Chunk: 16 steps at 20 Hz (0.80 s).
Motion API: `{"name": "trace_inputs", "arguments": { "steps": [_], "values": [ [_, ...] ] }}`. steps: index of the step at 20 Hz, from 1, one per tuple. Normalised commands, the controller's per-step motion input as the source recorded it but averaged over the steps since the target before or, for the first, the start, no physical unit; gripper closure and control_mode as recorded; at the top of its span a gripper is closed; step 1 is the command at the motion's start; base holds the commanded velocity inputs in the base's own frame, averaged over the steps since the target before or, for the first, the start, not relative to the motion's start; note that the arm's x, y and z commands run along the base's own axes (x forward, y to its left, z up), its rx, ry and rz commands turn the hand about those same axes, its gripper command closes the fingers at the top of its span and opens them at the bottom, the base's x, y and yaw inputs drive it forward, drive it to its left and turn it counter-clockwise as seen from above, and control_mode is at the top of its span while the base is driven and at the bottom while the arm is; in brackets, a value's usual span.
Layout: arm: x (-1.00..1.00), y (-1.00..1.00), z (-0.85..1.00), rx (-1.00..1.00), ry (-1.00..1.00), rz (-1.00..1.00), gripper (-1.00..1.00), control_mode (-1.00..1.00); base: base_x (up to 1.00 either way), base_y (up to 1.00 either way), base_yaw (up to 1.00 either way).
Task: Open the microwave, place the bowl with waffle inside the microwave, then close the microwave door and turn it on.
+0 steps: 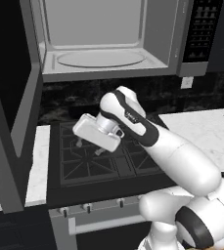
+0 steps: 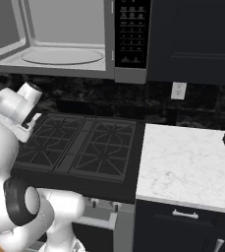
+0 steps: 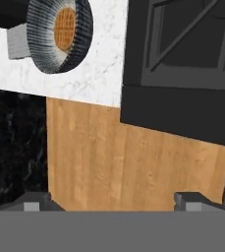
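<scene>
Hand view puts the bowl [image 3: 59, 35], with the waffle [image 3: 65, 27] in it, on the white counter [image 3: 101, 64] up and to the left of the gripper [image 3: 113, 202], well apart from its wide-spread, empty fingers. With the microwave [image 1: 108, 68] already open above the stove [image 1: 101, 161], I'd say the job now is to swing over the bowl's rim, then descend squarely before closing.

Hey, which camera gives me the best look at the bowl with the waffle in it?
The hand view: the bowl sits on the white counter with the waffle inside. The two base views look over the stove and open microwave instead.
</scene>
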Motion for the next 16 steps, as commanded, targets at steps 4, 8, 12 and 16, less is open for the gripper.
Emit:
{"name": "trace_inputs", "arguments": {
  "steps": [4,8,12,16],
  "values": [
    [0.3,0.57,0.0,-0.02,-0.11,0.0,-1.0,-1.0,0.0,0.0,0.0],
    [0.4,0.6,0.0,-0.04,-0.03,0.0,-1.0,-1.0,0.0,0.0,0.0],
    [0.54,0.59,0.0,-0.05,0.0,0.0,-1.0,-1.0,0.0,0.0,0.0],
    [0.45,0.42,-0.1,-0.07,0.0,-0.01,-1.0,-1.0,0.0,0.0,0.0]
  ]
}}
